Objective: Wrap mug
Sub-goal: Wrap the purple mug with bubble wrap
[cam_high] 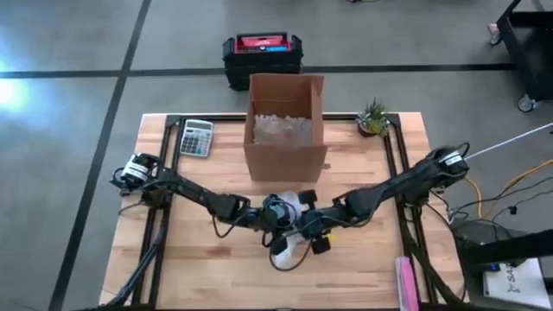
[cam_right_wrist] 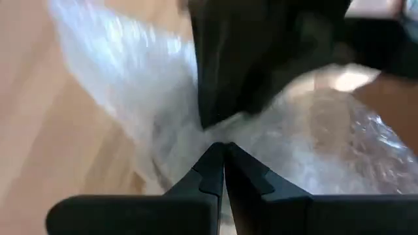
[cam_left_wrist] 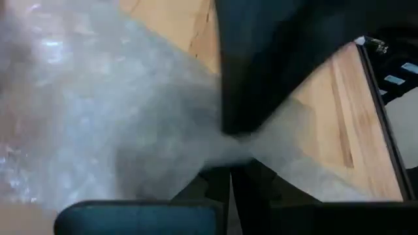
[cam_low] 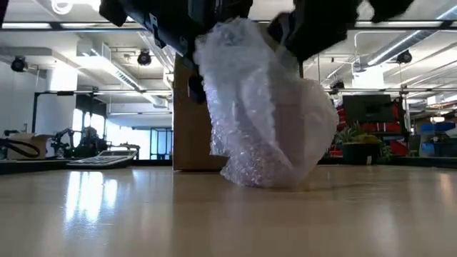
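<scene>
A bundle of clear bubble wrap [cam_low: 268, 121] stands on the middle of the wooden table [cam_high: 216, 268], its lower end [cam_low: 264, 180] on the tabletop. The mug is hidden; only a faint pale shape shows through the wrap in the low view. My left gripper [cam_high: 275, 213] and my right gripper [cam_high: 311, 231] meet over the bundle [cam_high: 290, 250] from the two sides, each shut on bubble wrap. In each wrist view the other arm's dark gripper fills the top of the picture. My left gripper pinches gathered bubble wrap [cam_left_wrist: 225, 153] between its two fingers at the bundle's top, coming from the table's left. How many layers, I cannot tell. The bundle hangs below with its bottom on the table. My right gripper pinches bunched bubble wrap [cam_right_wrist: 225, 134] between its closed fingertips [cam_right_wrist: 212, 171], coming from the table's right, close against the left gripper. The wrap spreads out to both sides of the pinch. The bundle's lower end rests on the table.
An open cardboard box [cam_high: 286, 125] holding more bubble wrap stands just behind the bundle. A calculator [cam_high: 196, 136] lies at the far left, a small plant [cam_high: 373, 117] at the far right, a pink object [cam_high: 406, 281] at the near right edge.
</scene>
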Motion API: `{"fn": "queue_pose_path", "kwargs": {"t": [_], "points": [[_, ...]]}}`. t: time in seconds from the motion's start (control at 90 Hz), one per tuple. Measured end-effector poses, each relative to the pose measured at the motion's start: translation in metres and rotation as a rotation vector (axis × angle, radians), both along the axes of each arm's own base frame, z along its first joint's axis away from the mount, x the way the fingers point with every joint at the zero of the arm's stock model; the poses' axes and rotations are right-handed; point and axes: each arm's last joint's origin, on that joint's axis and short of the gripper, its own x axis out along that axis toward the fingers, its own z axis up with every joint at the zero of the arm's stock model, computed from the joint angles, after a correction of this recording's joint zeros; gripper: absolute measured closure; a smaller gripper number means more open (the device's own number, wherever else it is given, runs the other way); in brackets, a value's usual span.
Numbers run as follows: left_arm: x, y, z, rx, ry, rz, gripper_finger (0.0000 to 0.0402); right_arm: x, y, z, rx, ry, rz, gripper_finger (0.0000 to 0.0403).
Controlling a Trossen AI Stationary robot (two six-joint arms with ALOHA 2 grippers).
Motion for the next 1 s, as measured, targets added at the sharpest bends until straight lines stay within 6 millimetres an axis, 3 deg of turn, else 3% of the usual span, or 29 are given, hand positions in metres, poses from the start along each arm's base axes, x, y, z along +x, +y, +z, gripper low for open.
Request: {"fn": "queue_pose_path", "kwargs": {"t": [0.089,0.189,0.289,0.378,0.533,0.689,1.0], "points": [[-0.001,0.0,0.005,-0.014,-0.007,0.005,0.0401,0.004,-0.002,-0.014,-0.004,0.035,-0.025,0.0403],[-0.002,-0.002,0.029,-0.029,-0.023,-0.012,0.0401,0.005,-0.002,-0.019,-0.006,0.047,-0.025,0.0403],[-0.007,-0.005,0.058,0.004,-0.033,-0.03,0.0401,0.006,-0.002,-0.018,-0.004,0.042,-0.025,0.0403],[-0.011,-0.004,0.068,0.087,0.004,0.016,0.0401,0.007,-0.001,-0.014,0.0,0.035,-0.02,0.0403],[-0.006,0.006,0.055,0.123,0.028,0.056,0.0401,0.009,-0.001,-0.012,-0.002,0.018,-0.004,0.0403],[0.003,0.005,0.013,0.078,0.113,0.009,0.0401,0.009,-0.001,-0.012,0.001,0.021,-0.009,0.0403],[0.009,0.005,0.004,0.05,0.121,-0.017,0.0402,0.009,-0.001,-0.012,0.007,0.022,-0.012,0.0403]]}}
